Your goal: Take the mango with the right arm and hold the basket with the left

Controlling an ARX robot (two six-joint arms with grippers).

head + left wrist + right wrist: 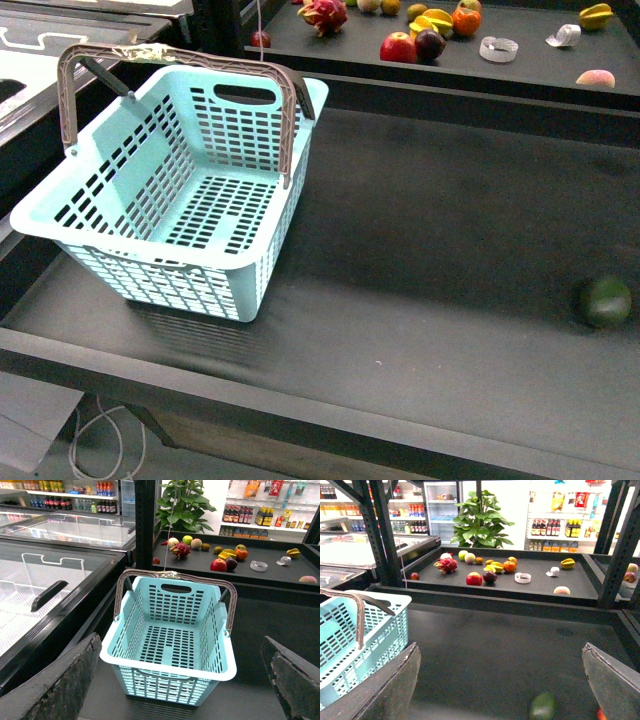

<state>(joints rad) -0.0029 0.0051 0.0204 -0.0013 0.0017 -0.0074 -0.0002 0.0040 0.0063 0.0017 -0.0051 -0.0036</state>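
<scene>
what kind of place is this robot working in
Most likely a small grocery shop, or a mock-up of one: shelves of bottled drinks along the back wall, a glass-topped chest freezer, loose fruit on a display counter, and a turquoise shopping basket.

The basket (170,200) stands on the left part of the table (420,300), its far end near the rear edge. A round fruit (608,300) lies on the same table at the far right, well apart from the basket. A shelf (530,70) runs behind the table. On it, a dragon fruit (323,14) lies at the left. An apple (398,47) and a plum (430,44) lie touching near the middle, with an orange (466,20) behind the plum and a tape roll (498,49) to its right. A star fruit (596,15) lies at the far right rear. A freezer (50,555) stands left of the basket. A plant (480,520) stands behind the shelf.
</scene>
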